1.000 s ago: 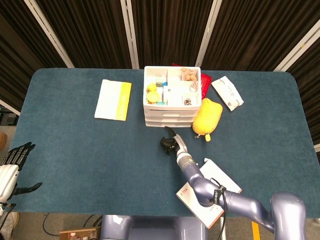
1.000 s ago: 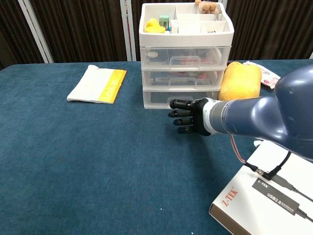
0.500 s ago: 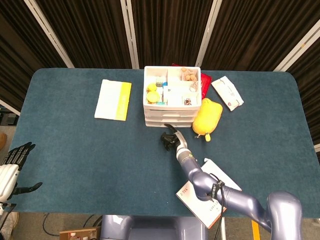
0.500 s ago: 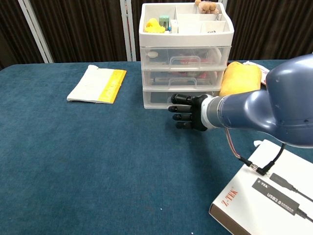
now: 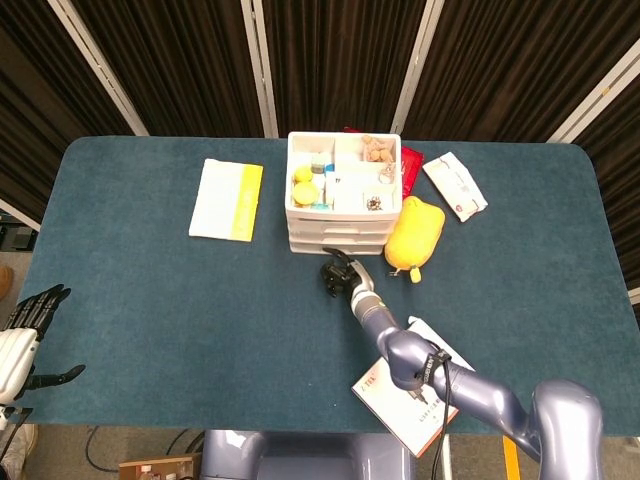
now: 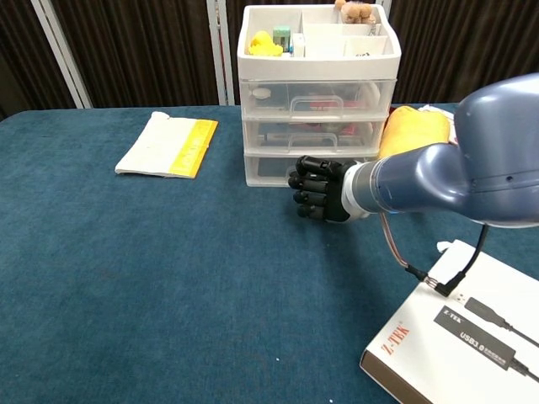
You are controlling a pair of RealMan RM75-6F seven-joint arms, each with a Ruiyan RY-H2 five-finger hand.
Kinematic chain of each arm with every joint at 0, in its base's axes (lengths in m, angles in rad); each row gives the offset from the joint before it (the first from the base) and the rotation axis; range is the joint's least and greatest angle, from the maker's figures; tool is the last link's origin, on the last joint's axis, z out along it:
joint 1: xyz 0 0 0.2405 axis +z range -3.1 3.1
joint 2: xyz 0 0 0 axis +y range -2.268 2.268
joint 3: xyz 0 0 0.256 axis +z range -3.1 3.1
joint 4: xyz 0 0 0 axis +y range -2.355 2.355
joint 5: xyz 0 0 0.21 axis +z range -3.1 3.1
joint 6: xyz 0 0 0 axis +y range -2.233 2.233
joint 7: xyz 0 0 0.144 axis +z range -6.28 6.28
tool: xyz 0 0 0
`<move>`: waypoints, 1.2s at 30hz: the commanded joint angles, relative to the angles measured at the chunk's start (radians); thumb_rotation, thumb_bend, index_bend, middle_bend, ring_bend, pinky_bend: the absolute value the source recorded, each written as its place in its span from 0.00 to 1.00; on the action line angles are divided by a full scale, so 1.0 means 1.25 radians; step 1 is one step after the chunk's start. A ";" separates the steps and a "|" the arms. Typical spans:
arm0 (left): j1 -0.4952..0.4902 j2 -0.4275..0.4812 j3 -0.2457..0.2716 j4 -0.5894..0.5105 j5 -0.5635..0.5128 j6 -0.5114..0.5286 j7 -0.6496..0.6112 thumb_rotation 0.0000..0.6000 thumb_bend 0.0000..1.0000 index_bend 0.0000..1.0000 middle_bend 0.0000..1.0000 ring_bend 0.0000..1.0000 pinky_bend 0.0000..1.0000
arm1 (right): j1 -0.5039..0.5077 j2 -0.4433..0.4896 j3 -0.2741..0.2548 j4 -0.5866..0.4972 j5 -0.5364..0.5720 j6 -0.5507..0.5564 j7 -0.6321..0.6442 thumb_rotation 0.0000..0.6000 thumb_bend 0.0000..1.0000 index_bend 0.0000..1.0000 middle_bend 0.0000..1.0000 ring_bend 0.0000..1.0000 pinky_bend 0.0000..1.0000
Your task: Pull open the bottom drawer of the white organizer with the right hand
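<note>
The white organizer stands at the back middle of the table, with three clear drawers under an open top tray. Its bottom drawer looks closed. My right hand is pressed against that drawer's front, with its dark fingers curled in where the handle sits. The hand hides the handle itself. My left hand hangs off the table's near left edge with its fingers apart and nothing in it.
A yellow plush leans against the organizer's right side. A white and yellow booklet lies to the left. A white box with a cable sits at the near right. A white packet and a red item lie behind.
My right hand has moved forward to the bottom drawer's front, and its fingers have gone from stretched out to curled. The organizer has shifted slightly. The left hand is still.
</note>
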 commanded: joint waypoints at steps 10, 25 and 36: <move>0.000 0.001 0.000 -0.002 0.000 -0.001 -0.002 1.00 0.01 0.00 0.00 0.00 0.00 | 0.019 0.010 -0.013 0.012 0.032 -0.025 0.001 1.00 0.75 0.24 0.79 0.80 0.90; 0.001 0.002 0.003 -0.007 0.002 -0.002 -0.005 1.00 0.01 0.00 0.00 0.00 0.00 | -0.015 0.032 -0.040 -0.055 0.009 -0.028 0.020 1.00 0.76 0.25 0.79 0.80 0.90; 0.001 0.002 0.003 -0.007 0.002 -0.001 -0.003 1.00 0.01 0.00 0.00 0.00 0.00 | -0.063 0.061 -0.067 -0.160 -0.062 -0.014 0.033 1.00 0.76 0.00 0.77 0.77 0.86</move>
